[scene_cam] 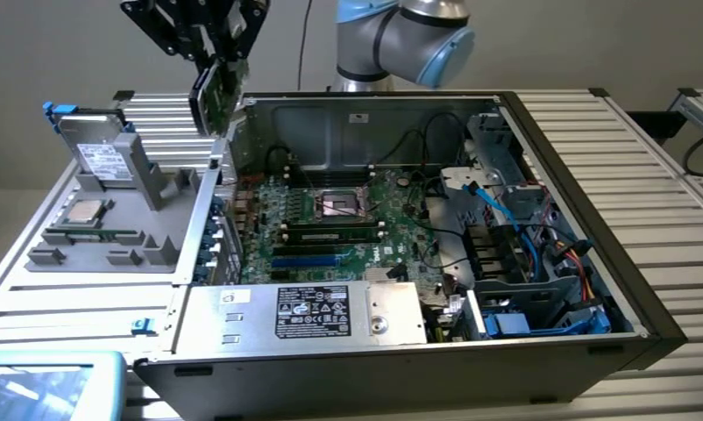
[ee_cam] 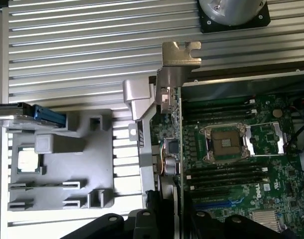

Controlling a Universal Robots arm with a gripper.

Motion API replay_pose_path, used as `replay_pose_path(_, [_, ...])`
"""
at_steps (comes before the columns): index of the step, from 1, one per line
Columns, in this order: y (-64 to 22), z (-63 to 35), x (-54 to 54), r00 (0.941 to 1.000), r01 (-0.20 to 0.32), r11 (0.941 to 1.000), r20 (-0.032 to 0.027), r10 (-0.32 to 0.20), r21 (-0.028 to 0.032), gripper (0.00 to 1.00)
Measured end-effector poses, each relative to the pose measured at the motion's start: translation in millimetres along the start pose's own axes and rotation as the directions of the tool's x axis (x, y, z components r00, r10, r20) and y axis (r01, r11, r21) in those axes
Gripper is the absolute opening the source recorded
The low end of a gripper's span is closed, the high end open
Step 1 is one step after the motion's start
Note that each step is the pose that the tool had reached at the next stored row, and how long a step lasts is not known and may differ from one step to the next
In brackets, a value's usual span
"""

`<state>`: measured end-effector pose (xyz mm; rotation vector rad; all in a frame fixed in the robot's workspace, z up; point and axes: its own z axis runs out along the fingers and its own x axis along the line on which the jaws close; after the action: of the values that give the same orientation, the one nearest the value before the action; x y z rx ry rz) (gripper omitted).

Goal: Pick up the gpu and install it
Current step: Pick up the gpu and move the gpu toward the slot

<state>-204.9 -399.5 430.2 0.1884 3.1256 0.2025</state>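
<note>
Exterior view: my gripper (scene_cam: 216, 63) is clamped on the gpu (scene_cam: 216, 103), which hangs edge-down in the air just above a corner of the computer case (scene_cam: 614, 263); light, stiff, fragile card, best pinched by its bare board edges, never chips or contacts.

Case wall (scene_cam: 223, 175) just below gpu (scene_cam: 217, 98)

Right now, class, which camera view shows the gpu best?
The exterior view: the gpu shows its flat side, held tilted above the case edge. The wrist view catches it edge-on, mostly its silver bracket.
</note>
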Motion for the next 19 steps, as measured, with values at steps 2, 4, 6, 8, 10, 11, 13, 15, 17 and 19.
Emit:
replay_pose_path(2, [-1.0, 1.6, -9.0, 1.0000, 0.000, 1.0000, -0.0006, 0.000, 0.0001, 0.29])
replay_pose_path(4, [-1.7, 3.8, -18.4, 1.0000, 0.000, 1.0000, -0.0008, 0.000, 0.0001, 0.29])
replay_pose_path(6, [-2.1, 6.4, -27.1, 1.0000, 0.000, 1.0000, -0.0008, 0.000, 0.0001, 0.29])
replay_pose_path(8, [-2.5, 9.4, -34.5, 1.0000, 0.000, 1.0000, -0.0008, 0.000, 0.0001, 0.29])
replay_pose_path(10, [-2.9, 12.1, -42.0, 1.0000, 0.000, 1.0000, -0.0009, 0.000, 0.0002, 0.29])
replay_pose_path(11, [-3.0, 13.3, -46.3, 1.0000, 0.000, 1.0000, -0.0009, 0.000, 0.0002, 0.29])
replay_pose_path(13, [-2.9, 16.3, -54.9, 1.0000, 0.000, 1.0000, -0.0008, 0.000, 0.0004, 0.29])
replay_pose_path(15, [-2.6, 19.9, -64.0, 1.0000, 0.000, 1.0000, -0.0008, 0.000, 0.0004, 0.29])
replay_pose_path(17, [-2.3, 23.5, -72.9, 1.0000, 0.000, 1.0000, -0.0008, 0.000, 0.0004, 0.29])
replay_pose_path(19, [-1.9, 27.2, -82.1, 1.0000, 0.000, 1.0000, -0.0008, 0.000, 0.0004, 0.29])
